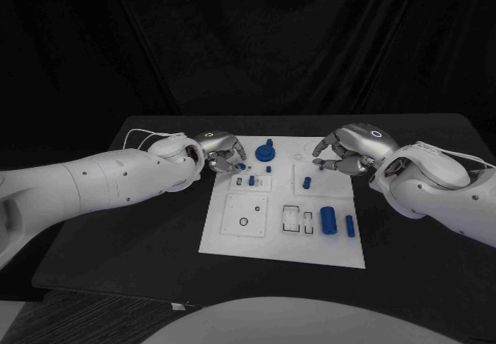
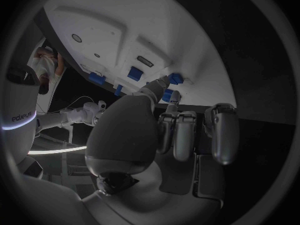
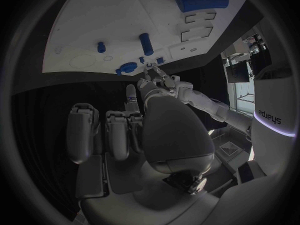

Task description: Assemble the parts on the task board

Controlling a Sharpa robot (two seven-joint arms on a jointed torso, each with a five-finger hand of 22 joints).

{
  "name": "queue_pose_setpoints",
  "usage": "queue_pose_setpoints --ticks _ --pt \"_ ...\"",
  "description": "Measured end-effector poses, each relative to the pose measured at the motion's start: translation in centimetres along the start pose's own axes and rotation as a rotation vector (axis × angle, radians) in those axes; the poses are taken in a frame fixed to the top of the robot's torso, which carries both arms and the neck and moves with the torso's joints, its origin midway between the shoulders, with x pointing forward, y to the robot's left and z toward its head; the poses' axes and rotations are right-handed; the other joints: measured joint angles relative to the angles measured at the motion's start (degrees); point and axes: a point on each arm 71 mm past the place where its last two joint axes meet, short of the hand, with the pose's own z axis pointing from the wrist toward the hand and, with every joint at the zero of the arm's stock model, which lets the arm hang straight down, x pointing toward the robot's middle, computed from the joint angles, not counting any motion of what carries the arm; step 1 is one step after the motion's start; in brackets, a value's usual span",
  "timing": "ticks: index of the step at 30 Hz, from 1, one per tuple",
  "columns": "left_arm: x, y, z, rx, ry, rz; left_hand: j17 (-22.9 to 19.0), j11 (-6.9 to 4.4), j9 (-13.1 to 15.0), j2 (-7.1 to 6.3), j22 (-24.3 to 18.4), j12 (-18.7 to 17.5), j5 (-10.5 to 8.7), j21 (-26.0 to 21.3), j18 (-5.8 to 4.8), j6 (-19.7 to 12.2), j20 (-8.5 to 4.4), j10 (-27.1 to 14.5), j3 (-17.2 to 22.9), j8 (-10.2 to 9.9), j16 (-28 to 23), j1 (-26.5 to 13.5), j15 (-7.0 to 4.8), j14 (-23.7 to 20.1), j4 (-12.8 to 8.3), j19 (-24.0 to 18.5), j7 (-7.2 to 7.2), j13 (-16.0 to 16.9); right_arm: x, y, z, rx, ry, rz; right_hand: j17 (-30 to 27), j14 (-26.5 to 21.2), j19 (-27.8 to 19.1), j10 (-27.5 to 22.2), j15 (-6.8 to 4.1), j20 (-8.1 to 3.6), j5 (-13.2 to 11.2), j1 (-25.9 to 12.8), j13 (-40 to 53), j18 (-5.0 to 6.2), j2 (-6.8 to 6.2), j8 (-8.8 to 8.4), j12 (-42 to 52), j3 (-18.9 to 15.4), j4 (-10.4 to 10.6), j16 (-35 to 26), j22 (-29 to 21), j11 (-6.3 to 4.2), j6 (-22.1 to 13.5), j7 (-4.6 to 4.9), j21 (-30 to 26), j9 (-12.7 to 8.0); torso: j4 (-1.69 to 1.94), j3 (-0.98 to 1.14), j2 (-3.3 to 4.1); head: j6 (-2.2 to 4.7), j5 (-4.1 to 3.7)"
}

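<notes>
Left hand (image 1: pixel 219 149): at the board's (image 1: pixel 233 240) far left corner, fingers curled, holding nothing visible.
Right hand (image 1: pixel 346 149): fingers curled, empty.
Head view: big blue cylinder (image 1: pixel 327 220) on the board.

White task board (image 1: pixel 229 233) centre of black table (image 1: pixel 124 244). Left hand (image 1: pixel 221 152) at board's 11 o'clock corner, fingers curled over the edge by a small blue part (image 1: pixel 241 166). Right hand (image 1: pixel 344 152) at 1 o'clock, fingers curled. Blue round part (image 1: pixel 266 151) at 12 o'clock between hands. Large blue cylinder (image 1: pixel 327 219) and slim blue peg (image 1: pixel 350 226) at 4 o'clock.
</notes>
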Motion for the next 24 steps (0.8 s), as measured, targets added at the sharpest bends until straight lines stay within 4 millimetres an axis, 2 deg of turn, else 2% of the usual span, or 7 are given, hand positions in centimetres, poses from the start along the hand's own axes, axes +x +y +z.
queue_pose_setpoints --ticks 3,14,15,20,24 --pt "0.13 0.05 0.06 -0.013 0.018 0.002 0.00 0.00 0.00 0.00 0.00 0.00 0.64 0.00 -0.01 -0.01 0.00 0.00 -0.79 0.00 0.00 0.00 0.00 0.00 -0.78 0.00 0.00 0.00 0.02 0.00 -0.01 0.000 0.000 0.000 0.00 0.00 0.00 0.00 0.00 0.00 0.00 0.00 0.00 0.00 0.00 0.00 0.00 0.00 0.00 0.00 0.00 0.00 0.00 0.00 0.00 0.00 0.00 0.00 0.00 0.00 0.03" --pt "0.41 -0.11 0.35 -0.028 0.054 0.055 0.00 0.00 0.02 0.12 0.00 0.00 0.67 0.00 0.00 0.00 0.00 0.00 -0.78 0.00 0.00 0.13 0.00 0.00 -0.77 0.00 0.00 0.00 0.07 -0.02 -0.02 0.001 0.002 0.000 0.00 0.00 0.00 0.00 0.00 0.00 0.00 0.00 0.00 0.00 0.00 0.00 0.00 0.00 0.00 0.00 0.00 0.00 0.00 0.00 0.00 0.00 -0.01 0.00 -0.01 0.00 0.06" --pt "0.39 -0.12 0.40 -0.029 0.054 0.060 0.00 0.00 0.07 0.28 0.00 0.00 1.22 0.00 0.00 0.00 0.00 0.00 -0.78 0.01 0.00 0.29 0.00 0.00 -0.77 0.00 0.00 0.00 0.07 -0.02 -0.03 0.001 0.002 0.000 0.00 0.00 0.00 0.00 0.00 0.00 0.00 0.00 0.00 0.00 0.00 0.00 0.00 0.00 0.00 0.00 0.00 0.00 0.00 0.00 0.00 0.00 -0.01 0.00 -0.01 0.00 0.06" --pt "0.34 -0.12 0.56 -0.033 0.055 0.074 0.00 0.00 0.08 0.29 0.00 0.00 1.32 0.00 0.00 -0.02 0.00 0.00 -0.78 0.01 0.00 0.30 0.00 0.00 -0.78 0.00 0.00 0.00 0.08 -0.03 -0.03 0.001 0.002 0.000 0.00 0.00 0.00 0.00 0.00 0.00 0.00 0.00 0.00 0.00 0.00 0.00 0.00 0.00 0.00 0.00 0.00 0.00 0.00 0.00 0.00 0.00 -0.01 0.00 0.00 0.00 0.06" --pt "0.31 -0.17 0.71 -0.033 0.053 0.082 0.00 0.00 0.09 0.37 0.00 0.00 1.34 0.00 0.00 0.64 0.00 0.00 -0.78 0.46 0.00 1.29 0.00 0.00 -0.79 0.00 -0.58 0.00 0.09 -0.03 -0.04 0.001 0.002 0.001 0.00 0.00 0.00 0.00 0.00 0.00 0.00 0.00 0.00 0.00 0.00 0.00 0.00 0.00 0.00 0.00 0.00 0.00 0.00 0.00 0.00 0.00 -0.01 0.00 0.00 0.00 0.06"
